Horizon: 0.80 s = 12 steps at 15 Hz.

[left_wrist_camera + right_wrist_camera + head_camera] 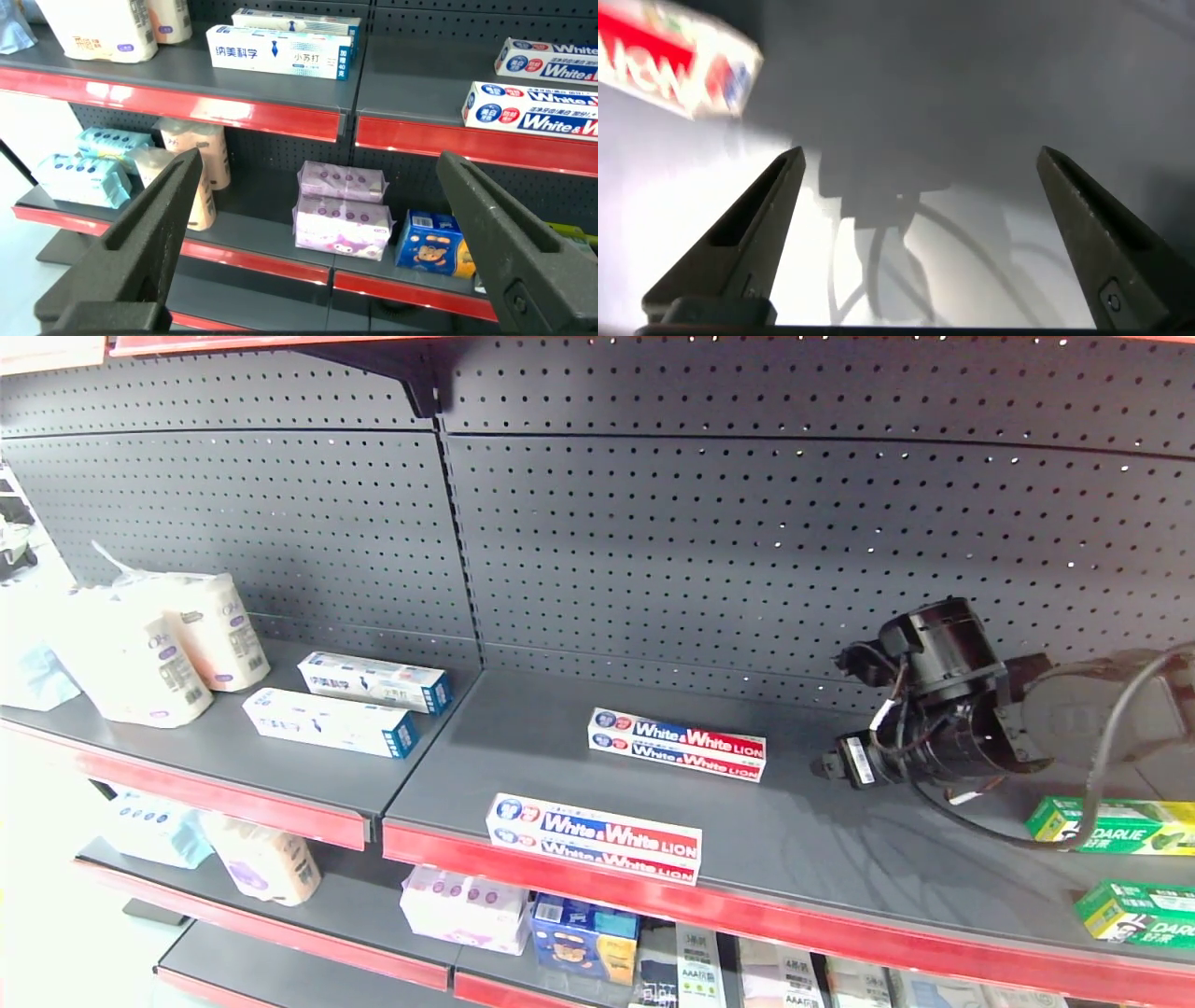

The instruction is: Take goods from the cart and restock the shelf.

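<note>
Red-and-white toothpaste box [594,838] is lying along the front edge of the shelf [840,868], and that's our marker. Its twin [677,744] is lying just behind it, deeper in. Well off to the marker box's left, two blue-and-white boxes [329,721] are lying one behind the other, with soft tissue packs [131,658] standing beyond them. Off to its right, two green boxes [1111,824] are lying near the end of the shelf.

The right arm [934,719] is hanging over the shelf, to the right of the marker box, between it and the green pair. The right gripper [920,154] is spread wide over bare shelf surface and is carrying nothing. The left gripper [320,157] is likewise gaping and empty. It's hanging out in front of the shelving, facing the level below the marker box.

I'm reading this as partly stocked. Several goods are looking placed and both grippers are free. The wide gaps either side of the marker box are suggesting more trips to the cart are waiting.
</note>
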Available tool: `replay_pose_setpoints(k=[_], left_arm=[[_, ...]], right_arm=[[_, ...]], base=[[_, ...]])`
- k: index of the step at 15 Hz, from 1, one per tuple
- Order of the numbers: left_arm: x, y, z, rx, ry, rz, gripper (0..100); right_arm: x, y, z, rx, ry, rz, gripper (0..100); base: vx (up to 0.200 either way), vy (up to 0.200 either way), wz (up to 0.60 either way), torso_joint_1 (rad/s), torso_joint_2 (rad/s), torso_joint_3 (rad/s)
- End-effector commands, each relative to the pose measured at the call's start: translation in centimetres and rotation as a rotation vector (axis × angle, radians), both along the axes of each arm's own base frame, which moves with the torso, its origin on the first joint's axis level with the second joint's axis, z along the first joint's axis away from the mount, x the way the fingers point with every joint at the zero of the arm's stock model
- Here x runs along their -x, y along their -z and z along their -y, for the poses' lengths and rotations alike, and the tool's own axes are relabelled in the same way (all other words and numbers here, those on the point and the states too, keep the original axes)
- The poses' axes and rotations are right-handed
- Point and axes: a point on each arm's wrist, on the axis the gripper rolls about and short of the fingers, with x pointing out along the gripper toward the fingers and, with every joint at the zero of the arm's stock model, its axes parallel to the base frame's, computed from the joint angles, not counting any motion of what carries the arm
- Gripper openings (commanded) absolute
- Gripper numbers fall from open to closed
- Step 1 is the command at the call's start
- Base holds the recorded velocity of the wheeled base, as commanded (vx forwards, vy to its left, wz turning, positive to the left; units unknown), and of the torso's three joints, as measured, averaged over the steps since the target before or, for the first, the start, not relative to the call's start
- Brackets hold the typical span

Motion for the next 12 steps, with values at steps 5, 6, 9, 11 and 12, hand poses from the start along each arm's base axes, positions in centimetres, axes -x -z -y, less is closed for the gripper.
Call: replay_pose_setpoints(k=[5,6,9,11,12], left_arm=[[0.0,0.0,0.0,0.000,-0.001,-0.001,100],[0.0,0.0,0.0,0.000,-0.001,-0.001,100],[0.0,0.0,0.0,0.000,-0.001,-0.001,100],[0.0,0.0,0.0,0.000,-0.001,-0.001,100],[0.0,0.0,0.0,0.000,-0.001,-0.001,100]], right_arm=[[9.2,-3.9,3.3,-0.073,0.122,0.149,100],[11.1,-4.6,4.0,-0.087,0.132,0.189,100],[16.7,-5.3,6.6,-0.108,0.181,0.302,100],[20.9,-5.4,8.6,-0.068,0.216,0.401,100],[21.7,-5.5,8.9,-0.098,0.199,0.427,100]], base=[[0.000,0.000,0.00,0.000,0.00,0.000],[0.000,0.000,0.00,0.000,0.00,0.000],[0.000,0.000,0.00,0.000,0.00,0.000],[0.000,0.000,0.00,0.000,0.00,0.000],[0.000,0.000,0.00,0.000,0.00,0.000]])
